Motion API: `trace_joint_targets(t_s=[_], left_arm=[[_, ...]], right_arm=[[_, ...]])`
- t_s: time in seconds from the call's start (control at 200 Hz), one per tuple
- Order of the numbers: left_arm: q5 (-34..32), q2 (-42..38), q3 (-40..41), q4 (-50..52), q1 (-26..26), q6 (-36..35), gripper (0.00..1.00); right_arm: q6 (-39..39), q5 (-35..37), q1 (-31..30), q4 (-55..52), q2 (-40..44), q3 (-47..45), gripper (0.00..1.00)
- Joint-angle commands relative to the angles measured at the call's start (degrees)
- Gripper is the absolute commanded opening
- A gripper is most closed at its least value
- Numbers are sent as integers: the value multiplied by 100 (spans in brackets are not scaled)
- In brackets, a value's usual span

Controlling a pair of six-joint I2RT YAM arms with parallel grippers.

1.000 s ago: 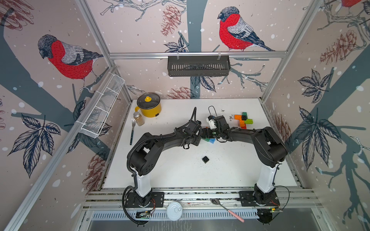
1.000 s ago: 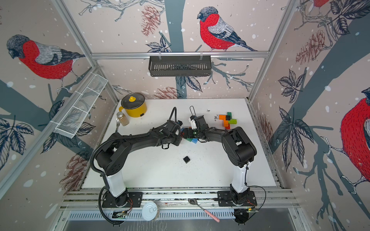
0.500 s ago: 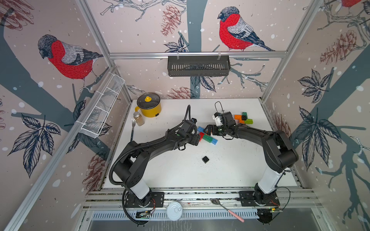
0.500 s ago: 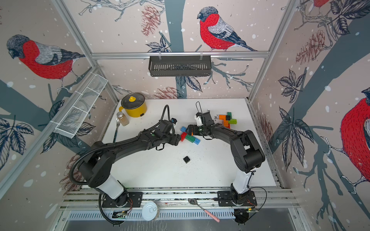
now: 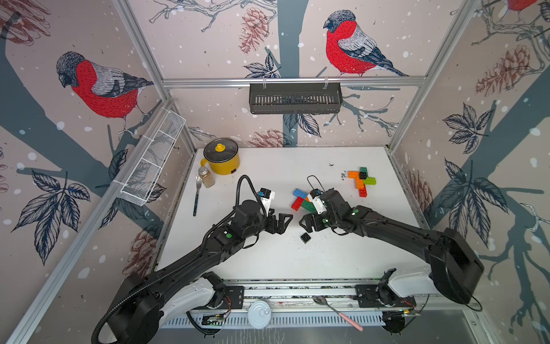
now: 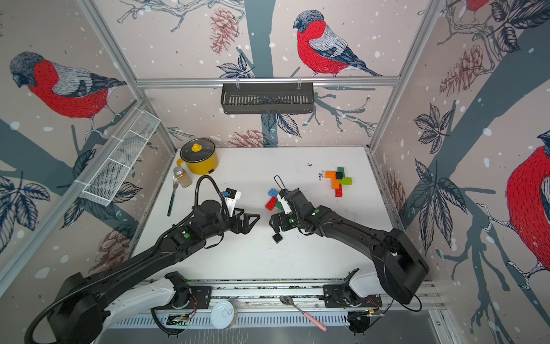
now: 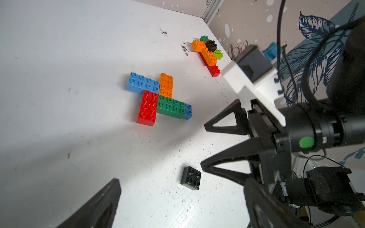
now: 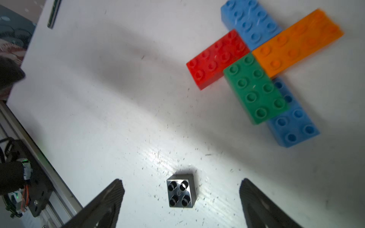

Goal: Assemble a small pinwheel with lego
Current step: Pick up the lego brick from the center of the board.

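Lego square near right gripper

Both arms are stretching inward, low; the left hand and right hand are pointing at each other, close but apart, jaws spreading wide, gripping nothing.

Glossy plastic lego bricks, shiny black sq brick, matt scuffed white tabletop

Bright, even light fills both top views; the walls look stretched near 9 and 3 o'clock. In the right wrist view the table shines white beside the black brick, shadows are soft, and the orange brick looks blurry.
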State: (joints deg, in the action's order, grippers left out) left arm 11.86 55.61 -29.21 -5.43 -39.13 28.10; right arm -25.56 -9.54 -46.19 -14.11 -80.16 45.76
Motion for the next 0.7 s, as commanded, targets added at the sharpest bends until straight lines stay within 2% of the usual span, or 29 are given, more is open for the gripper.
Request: trace_joint_targets(t_s=[0.0,0.285,0.695], left_arm=[[-66,-308,290,-482,20,352,97],[-201,-482,506,-518,20,469,97],[-403,-565,544,-426,21,470,97]], right_arm=[[-202,594,-258,-176,-221,-67,87],[-80,889,-713,-75,-1106,218,71],[-13,954,-869,-263,-1261,373,53]])
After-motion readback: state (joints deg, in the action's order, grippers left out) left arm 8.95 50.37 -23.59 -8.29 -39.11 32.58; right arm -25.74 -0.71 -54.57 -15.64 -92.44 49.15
